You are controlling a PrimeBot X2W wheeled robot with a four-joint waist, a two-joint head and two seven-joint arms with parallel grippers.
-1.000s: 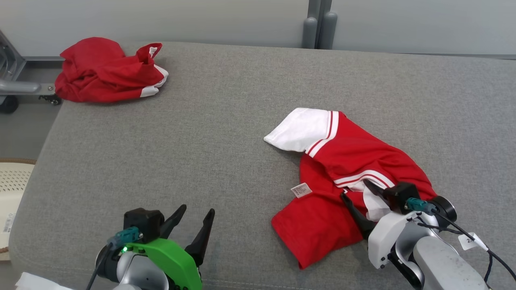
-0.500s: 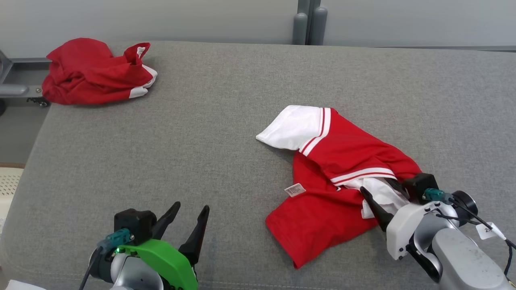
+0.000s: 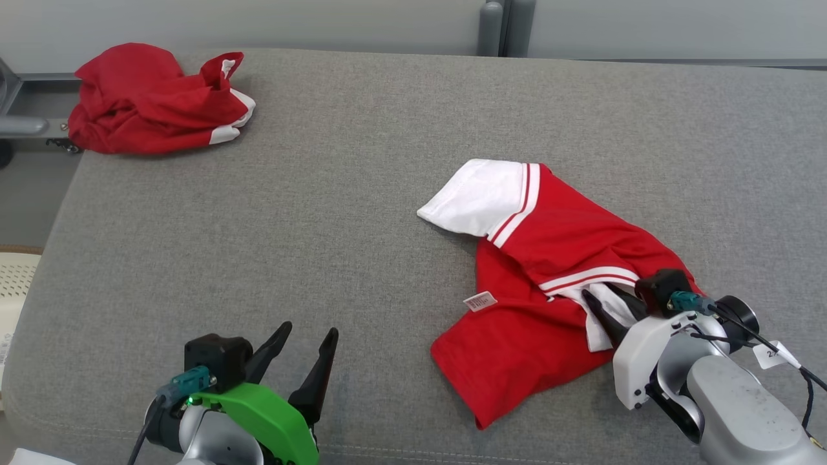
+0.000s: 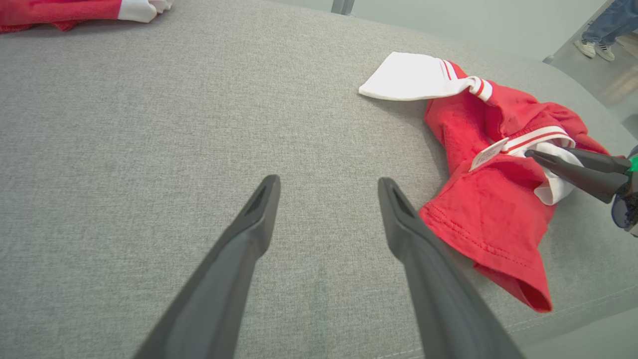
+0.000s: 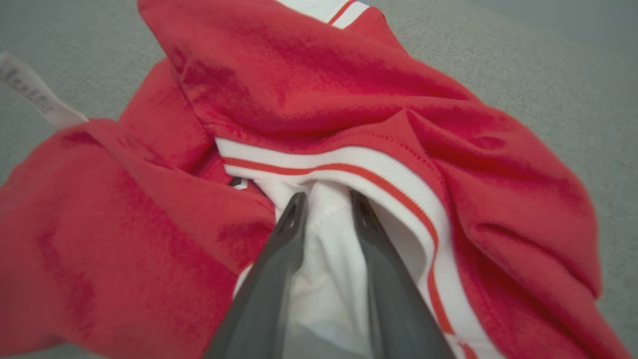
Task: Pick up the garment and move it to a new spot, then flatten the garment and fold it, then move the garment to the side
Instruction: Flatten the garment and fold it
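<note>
The garment, a red shirt with white sleeves and red-and-white striped trim, lies crumpled on the right half of the grey cloth-covered bench. One white sleeve is spread flat toward the middle of the bench, and a small white label sticks out at the shirt's left edge. The right gripper is at the near right side of the shirt with its dark fingers pushed into the bunched white cloth just below a striped band. From the right wrist, the right gripper has its fingers drawn partway together with a fold of white fabric between them. Whether they actually pinch that fold cannot be told. The left gripper hovers low over bare bench at the near left, well apart from the shirt, with its fingers spread wide and nothing between them; its own wrist camera shows the same gap over plain grey cloth. A second red garment with white trim sits in a heap at the far left corner of the bench. Beyond the bench's left edge stands a pale perforated basket, cut off by the frame, so its contents cannot be made out. A person's feet show on the floor in the far corner of the left wrist view.
</note>
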